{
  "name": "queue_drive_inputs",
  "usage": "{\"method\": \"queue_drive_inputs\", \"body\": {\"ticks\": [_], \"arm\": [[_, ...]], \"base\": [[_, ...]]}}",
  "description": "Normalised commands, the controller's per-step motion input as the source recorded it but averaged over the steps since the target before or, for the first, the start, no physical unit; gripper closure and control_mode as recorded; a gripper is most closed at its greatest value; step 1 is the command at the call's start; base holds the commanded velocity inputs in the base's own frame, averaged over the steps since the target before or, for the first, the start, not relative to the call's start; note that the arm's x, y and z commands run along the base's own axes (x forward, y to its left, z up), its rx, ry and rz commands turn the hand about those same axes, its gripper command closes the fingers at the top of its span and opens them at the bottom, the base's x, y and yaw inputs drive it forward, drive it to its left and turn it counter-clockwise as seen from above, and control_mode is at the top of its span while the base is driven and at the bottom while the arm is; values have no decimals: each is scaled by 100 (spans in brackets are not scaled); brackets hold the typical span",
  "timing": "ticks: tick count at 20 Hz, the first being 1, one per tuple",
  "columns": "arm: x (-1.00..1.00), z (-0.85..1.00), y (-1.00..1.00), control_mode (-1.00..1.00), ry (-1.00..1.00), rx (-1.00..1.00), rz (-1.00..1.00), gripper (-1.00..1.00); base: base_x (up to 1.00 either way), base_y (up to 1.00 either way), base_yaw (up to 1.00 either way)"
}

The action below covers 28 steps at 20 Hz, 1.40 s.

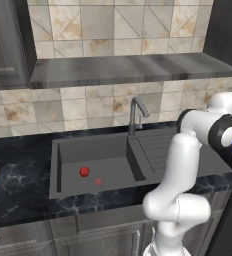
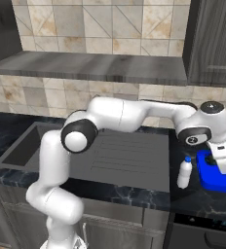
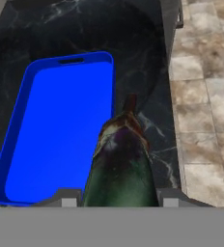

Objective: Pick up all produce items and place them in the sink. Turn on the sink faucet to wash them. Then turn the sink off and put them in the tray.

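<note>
My jaws grip the dark eggplant [image 3: 121,169] at lower centre, hanging it over the counter beside the blue tray [image 3: 22,120]; the tomato [image 1: 84,171] waits in the sink [image 1: 68,150].

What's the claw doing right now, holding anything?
Claw: closed on the dark green-black produce item, held above the counter beside the blue tray.
</note>
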Motion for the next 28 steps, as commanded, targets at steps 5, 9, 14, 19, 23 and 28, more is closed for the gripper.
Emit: {"method": "queue_drive_inputs", "body": {"ticks": [5, 9, 14, 19, 23, 28], "arm": [[5, -2, -9, -100, 1, 6, 5, 100], [7, -18, 0, -100, 0, 0, 6, 100], [14, -30, 7, -100, 4, 0, 2, 100], [26, -24, 22, -100, 11, 0, 0, 100], [33, -23, 13, -100, 10, 0, 0, 100], [28, -27, 0, -100, 2, 0, 0, 100]], "base": [[0, 0, 0], [0, 0, 0], [0, 0, 0], [0, 0, 0], [0, 0, 0], [0, 0, 0]]}}
